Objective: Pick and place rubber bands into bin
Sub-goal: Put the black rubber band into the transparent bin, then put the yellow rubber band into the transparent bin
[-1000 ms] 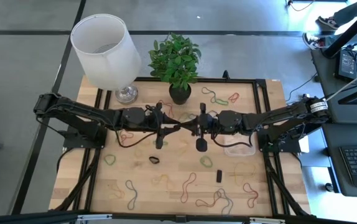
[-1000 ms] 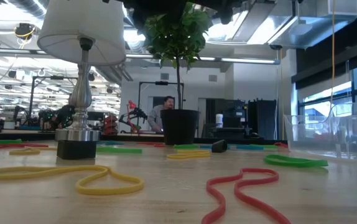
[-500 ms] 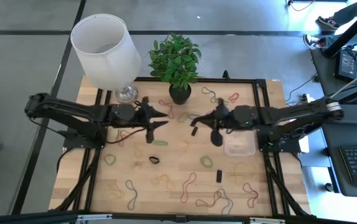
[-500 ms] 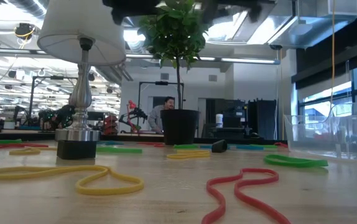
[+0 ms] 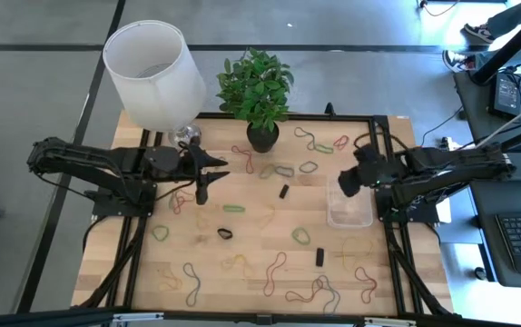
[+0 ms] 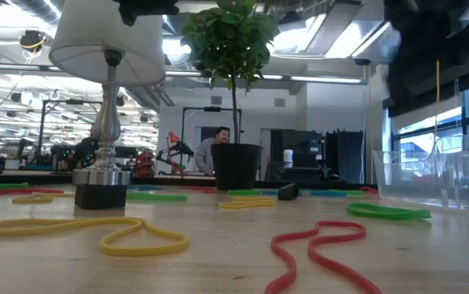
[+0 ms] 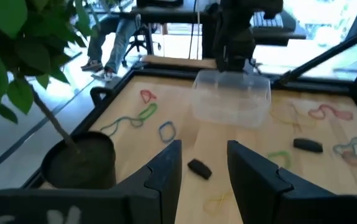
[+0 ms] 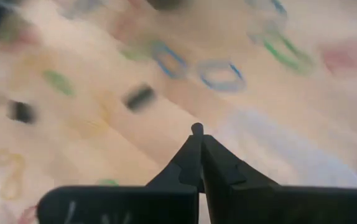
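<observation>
Wooden desk (image 5: pixel 251 245) lies band-strewn: your right fingers (image 8: pixel 196 132), pinched shut beside the bin (image 5: pixel 349 210), may hold something thin; left fingers (image 7: pixel 169 163) stand apart.

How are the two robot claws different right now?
The left gripper has its fingers spread open with nothing between them, while the right gripper is pinched shut. The left gripper sits near the lamp and the potted plant; the right gripper hangs by the edge of the clear bin. Both are dark, two-fingered, and above the table with its scattered rubber bands.
</observation>
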### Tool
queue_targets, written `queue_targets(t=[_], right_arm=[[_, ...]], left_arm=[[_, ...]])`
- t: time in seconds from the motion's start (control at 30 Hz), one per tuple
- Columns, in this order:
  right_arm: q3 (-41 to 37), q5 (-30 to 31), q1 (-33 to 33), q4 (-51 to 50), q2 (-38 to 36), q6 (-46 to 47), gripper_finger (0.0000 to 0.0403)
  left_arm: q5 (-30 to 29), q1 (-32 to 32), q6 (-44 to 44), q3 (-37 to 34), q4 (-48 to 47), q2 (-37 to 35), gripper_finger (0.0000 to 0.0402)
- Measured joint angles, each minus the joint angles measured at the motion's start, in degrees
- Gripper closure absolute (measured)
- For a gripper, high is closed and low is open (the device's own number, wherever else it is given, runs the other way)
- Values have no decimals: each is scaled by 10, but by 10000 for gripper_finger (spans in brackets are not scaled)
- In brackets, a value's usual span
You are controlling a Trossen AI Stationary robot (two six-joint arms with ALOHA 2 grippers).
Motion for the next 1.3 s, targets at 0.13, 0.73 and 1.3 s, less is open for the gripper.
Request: queue_targets(t=[0.13, 0.73, 1.3], right_arm=[[-5, -46, 0, -61, 30, 69, 397], [-216, -172, 0, 182, 107, 115, 397], [-213, -170, 0, 163, 107, 115, 284]], left_arm=[[0, 0, 0, 0, -11, 0, 279], [-1, 0, -13, 0, -17, 0, 279], [-1, 0, -14, 0, -17, 0, 279]])
